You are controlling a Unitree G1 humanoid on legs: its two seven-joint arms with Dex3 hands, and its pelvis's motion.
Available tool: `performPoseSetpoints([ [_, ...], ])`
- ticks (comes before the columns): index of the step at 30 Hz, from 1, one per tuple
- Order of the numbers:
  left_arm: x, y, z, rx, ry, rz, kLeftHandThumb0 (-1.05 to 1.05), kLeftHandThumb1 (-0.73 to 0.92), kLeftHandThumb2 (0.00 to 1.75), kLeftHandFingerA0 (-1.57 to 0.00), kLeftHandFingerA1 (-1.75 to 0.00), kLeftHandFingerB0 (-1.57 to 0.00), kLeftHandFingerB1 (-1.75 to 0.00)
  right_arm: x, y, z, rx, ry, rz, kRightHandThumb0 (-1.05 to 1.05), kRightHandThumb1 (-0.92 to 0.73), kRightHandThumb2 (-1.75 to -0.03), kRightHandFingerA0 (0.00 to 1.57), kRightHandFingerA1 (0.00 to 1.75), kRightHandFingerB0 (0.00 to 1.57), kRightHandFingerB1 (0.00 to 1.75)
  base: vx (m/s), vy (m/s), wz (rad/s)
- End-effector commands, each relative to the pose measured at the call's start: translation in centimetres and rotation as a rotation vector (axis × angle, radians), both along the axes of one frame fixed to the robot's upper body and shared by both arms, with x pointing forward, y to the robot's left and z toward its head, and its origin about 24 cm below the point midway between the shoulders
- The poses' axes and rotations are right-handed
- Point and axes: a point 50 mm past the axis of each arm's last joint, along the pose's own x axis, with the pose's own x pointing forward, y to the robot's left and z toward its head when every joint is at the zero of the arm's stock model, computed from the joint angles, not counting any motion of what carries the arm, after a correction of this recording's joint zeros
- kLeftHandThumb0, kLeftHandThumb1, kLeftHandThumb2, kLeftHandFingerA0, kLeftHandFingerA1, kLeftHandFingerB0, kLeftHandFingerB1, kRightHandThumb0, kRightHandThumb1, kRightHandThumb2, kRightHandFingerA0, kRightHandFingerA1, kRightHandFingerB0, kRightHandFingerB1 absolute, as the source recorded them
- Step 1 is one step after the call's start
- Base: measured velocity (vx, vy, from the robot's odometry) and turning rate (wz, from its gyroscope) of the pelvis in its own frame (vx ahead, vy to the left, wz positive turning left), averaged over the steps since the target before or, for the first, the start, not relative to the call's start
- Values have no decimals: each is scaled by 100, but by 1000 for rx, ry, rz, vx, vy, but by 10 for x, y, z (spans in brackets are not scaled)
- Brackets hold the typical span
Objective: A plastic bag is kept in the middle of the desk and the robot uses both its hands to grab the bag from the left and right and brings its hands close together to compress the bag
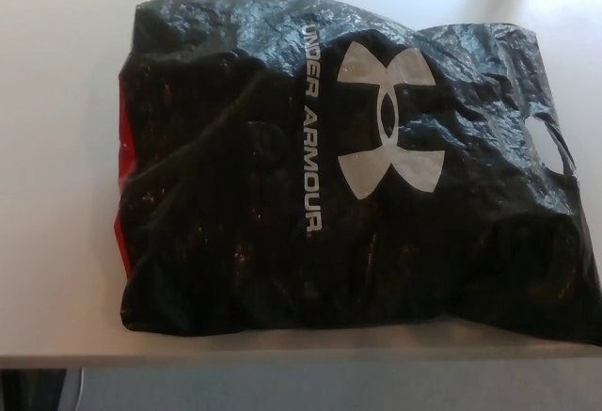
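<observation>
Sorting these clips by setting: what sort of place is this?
Probably an office or lab, though little shows: a plain white desk holding a black plastic bag with printed branding, and pale floor below the desk's edge.

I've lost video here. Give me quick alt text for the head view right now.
A large, crinkled black plastic bag with a white logo and white lettering lies flat on a pale desk, filling most of the view. A red strip shows along the bag's left edge and a cut-out handle sits at its right. Neither robot hand is in view.
</observation>
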Motion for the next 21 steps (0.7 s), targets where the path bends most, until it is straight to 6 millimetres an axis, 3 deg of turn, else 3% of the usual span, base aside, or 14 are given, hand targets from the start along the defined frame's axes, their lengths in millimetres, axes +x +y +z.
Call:
performPoseSetpoints([
  [1, 19, 23, 32, -63, -86, 45, -37, 51, 111, -7, -53, 0, -49, 25, -18, 24, 92, -27, -43, -84, -64, -102, 0, 16, 0, 12, 0, 0, 0],
  [4, 37, 36, 45, -69, -82, 75, -37, 49, 110, -6, -52, 0, -49, 43, -28, 34, 108, -6, -65, -87, -64, -99, 9, 17, 8, 11, 0, 0, 0],
  [5, 42, 40, 49, -65, -76, 86, -37, 50, 111, -5, -52, 0, -49, 50, -31, 36, 87, 19, -98, -90, -65, -102, 9, 24, 9, 14, 0, 0, 0],
  [6, 50, 44, 54, -47, -56, 104, -37, 50, 111, -6, -53, 0, -49, 58, -36, 37, 47, 64, -132, -82, -62, -104, 3, 44, 2, 26, 0, 0, 0],
  [7, 54, 46, 55, -36, -43, 112, -37, 50, 111, -7, -53, 0, -49, 63, -38, 38, 35, 76, -138, -82, -62, -104, 11, 50, 0, 31, 0, 0, 0],
  [8, 64, 52, 58, -16, -7, 127, -36, 50, 111, -7, -53, 0, -48, 75, -42, 39, 27, 110, -134, -39, -37, -101, 0, 50, 0, 49, 0, 0, 0],
  [9, 70, 56, 58, -14, 6, 131, -80, 92, 71, -19, -44, -21, -33, 81, -44, 39, 19, 128, -138, -39, -39, -102, 1, 50, 0, 50, 0, 0, 0],
  [10, 74, 58, 57, -14, 10, 133, -80, 92, 71, -19, -44, -21, -33, 85, -45, 39, 6, 139, -147, -39, -39, -102, 1, 50, 0, 50, 0, 0, 0],
  [11, 82, 64, 55, -28, 30, 149, -83, 92, 70, -21, -43, -24, -32, 93, -45, 39, -1, 169, -154, -85, -65, -102, 11, 48, 4, 35, 0, 0, 0],
  [17, 120, 70, 45, -98, 182, 155, -84, 92, 68, -25, -42, -23, -31, 134, -44, 35, 71, 312, -117, -80, -61, -99, 18, 52, 0, 33, 0, 0, 0],
  [18, 127, 69, 43, -106, 194, 153, -83, 92, 68, -26, -45, -23, -32, 142, -44, 34, 78, 319, -125, -80, -77, -63, 20, 39, 8, 28, 0, 0, 0],
  [19, 134, 67, 41, -113, 206, 151, -83, 92, 68, -26, -45, -23, -32, 150, -44, 32, 91, 325, -127, -80, -77, -63, 20, 39, 8, 28, 0, 0, 0],
  [20, 137, 67, 40, -120, 210, 144, -82, 92, 69, -24, -46, -21, -31, 152, -44, 31, 97, 327, -126, -84, -61, -96, 16, 49, 5, 35, 0, 0, 0],
  [21, 140, 67, 38, -131, 216, 133, -82, 92, 69, -24, -46, -21, -31, 156, -44, 30, 105, 331, -125, -84, -61, -96, 16, 49, 5, 35, 0, 0, 0],
])
